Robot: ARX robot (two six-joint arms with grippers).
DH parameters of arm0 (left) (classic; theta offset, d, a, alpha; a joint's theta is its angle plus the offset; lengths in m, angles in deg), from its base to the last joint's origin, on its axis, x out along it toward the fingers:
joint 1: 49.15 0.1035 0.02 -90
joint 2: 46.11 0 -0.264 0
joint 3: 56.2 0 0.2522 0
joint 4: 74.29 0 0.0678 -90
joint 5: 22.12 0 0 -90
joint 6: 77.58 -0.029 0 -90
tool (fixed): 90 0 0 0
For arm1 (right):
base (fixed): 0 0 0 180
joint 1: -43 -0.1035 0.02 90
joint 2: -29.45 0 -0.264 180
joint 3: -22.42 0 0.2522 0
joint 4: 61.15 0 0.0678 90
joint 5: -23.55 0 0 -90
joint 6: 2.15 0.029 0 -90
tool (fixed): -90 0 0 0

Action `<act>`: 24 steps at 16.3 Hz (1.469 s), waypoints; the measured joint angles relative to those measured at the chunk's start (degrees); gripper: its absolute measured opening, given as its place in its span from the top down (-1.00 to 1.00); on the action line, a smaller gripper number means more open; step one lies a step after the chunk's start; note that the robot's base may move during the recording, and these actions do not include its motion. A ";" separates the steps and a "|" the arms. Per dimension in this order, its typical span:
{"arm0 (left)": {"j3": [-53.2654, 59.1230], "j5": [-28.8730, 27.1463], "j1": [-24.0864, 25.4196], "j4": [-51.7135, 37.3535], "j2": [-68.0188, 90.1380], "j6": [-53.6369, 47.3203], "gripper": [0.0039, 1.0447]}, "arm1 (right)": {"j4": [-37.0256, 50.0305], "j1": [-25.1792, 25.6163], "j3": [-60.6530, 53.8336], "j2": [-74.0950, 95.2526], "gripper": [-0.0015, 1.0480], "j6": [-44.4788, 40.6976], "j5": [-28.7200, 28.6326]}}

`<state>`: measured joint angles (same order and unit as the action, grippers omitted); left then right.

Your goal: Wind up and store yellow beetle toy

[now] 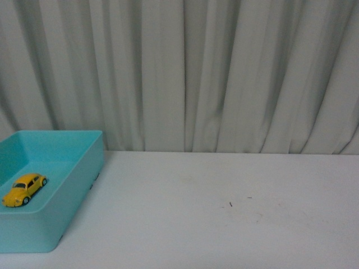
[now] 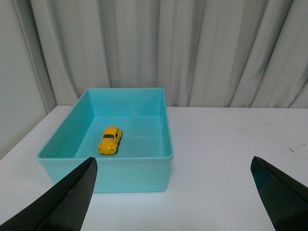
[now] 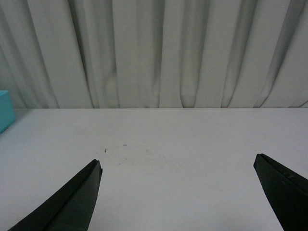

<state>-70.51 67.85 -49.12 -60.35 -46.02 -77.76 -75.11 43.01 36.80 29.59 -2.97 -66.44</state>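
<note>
The yellow beetle toy (image 1: 24,189) sits on its wheels inside the turquoise bin (image 1: 78,185) at the table's left. It also shows in the left wrist view (image 2: 110,140), on the floor of the bin (image 2: 144,166). My left gripper (image 2: 173,166) is open and empty, held back from the bin's near wall, its black fingers (image 2: 72,197) spread wide. My right gripper (image 3: 177,166) is open and empty over bare white table. Neither gripper shows in the front view.
The white table (image 1: 224,213) runs to a pleated grey curtain (image 1: 224,73) at the back. A corner of the turquoise bin (image 3: 5,111) shows in the right wrist view. A few small dark specks (image 1: 230,204) lie mid-table.
</note>
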 joint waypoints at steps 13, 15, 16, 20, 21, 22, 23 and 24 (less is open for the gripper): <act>0.00 0.00 0.00 -0.24 0.00 0.00 -0.88 | 0.17 0.00 0.00 0.00 -0.87 0.00 0.00; 0.00 -0.04 0.00 -0.15 0.00 0.00 -0.88 | 0.13 0.00 0.00 0.00 -0.87 0.02 -0.02; 0.00 0.02 0.00 -0.02 0.00 -0.02 -0.88 | -0.02 0.00 0.00 0.00 -0.87 0.00 0.02; 0.00 0.04 0.00 -0.04 0.00 -0.02 -0.88 | 0.02 0.00 0.00 0.00 -0.87 0.00 0.02; 0.00 -0.07 0.00 0.00 0.00 0.04 -0.88 | 0.00 0.00 0.00 0.00 -0.87 0.00 -0.02; 0.00 0.02 0.00 0.11 0.00 0.04 -0.88 | 0.00 0.00 0.00 0.00 -0.87 0.00 0.00; 0.00 0.04 0.00 -0.04 0.00 0.00 -0.88 | 0.00 0.00 0.00 0.00 -0.87 0.02 0.02; 0.00 -0.04 0.00 0.02 0.00 0.04 -0.88 | 0.00 0.00 0.00 0.00 -0.87 0.02 0.00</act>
<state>-70.51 67.81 -49.12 -60.32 -46.02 -77.72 -75.11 43.01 36.80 29.59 -2.95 -66.44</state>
